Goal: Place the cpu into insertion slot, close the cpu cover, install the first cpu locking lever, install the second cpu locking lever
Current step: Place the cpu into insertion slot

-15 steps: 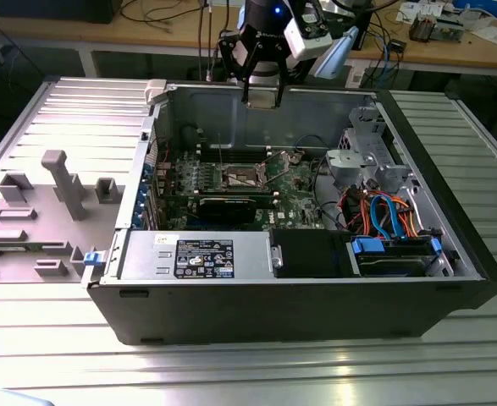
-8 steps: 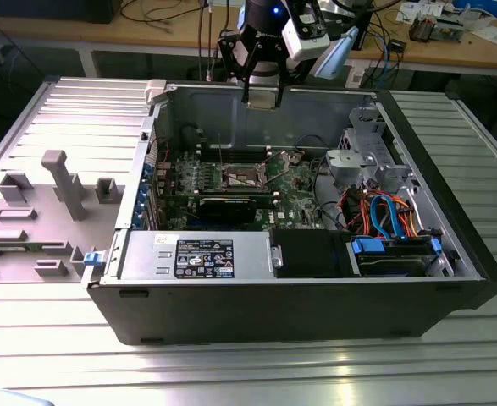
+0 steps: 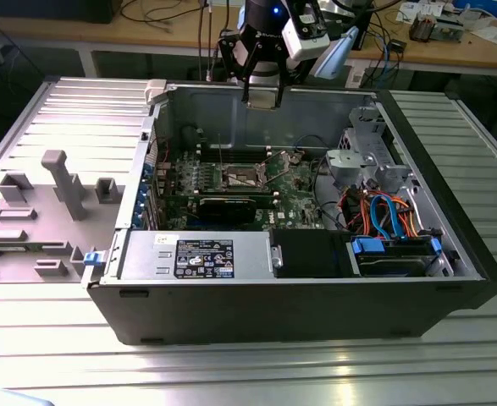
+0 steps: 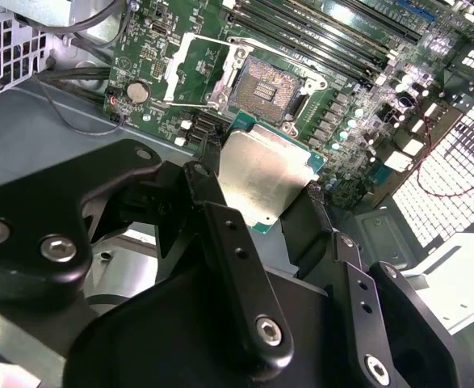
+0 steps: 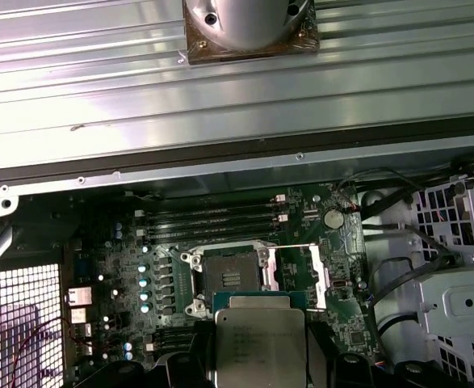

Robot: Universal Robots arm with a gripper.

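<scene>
My gripper (image 3: 262, 97) hangs over the rear wall of the open computer case, shut on the cpu (image 4: 261, 182), a flat silver-topped square chip gripped by two opposite edges between the black fingers (image 4: 212, 194). In the first wrist view the cpu (image 5: 257, 347) sits well above the board, beside the insertion slot (image 5: 230, 279). The insertion slot (image 4: 273, 81) is a bare dark square socket on the green board (image 3: 240, 178). The cpu cover (image 4: 198, 69) is swung open and lies next to the socket (image 5: 297, 275).
Memory slots (image 5: 208, 218) run along one side of the socket. A silver power supply (image 3: 201, 258) and a drive bay with blue and orange cables (image 3: 383, 220) fill the case front. Grey fixtures (image 3: 62, 182) stand at the exterior view's left.
</scene>
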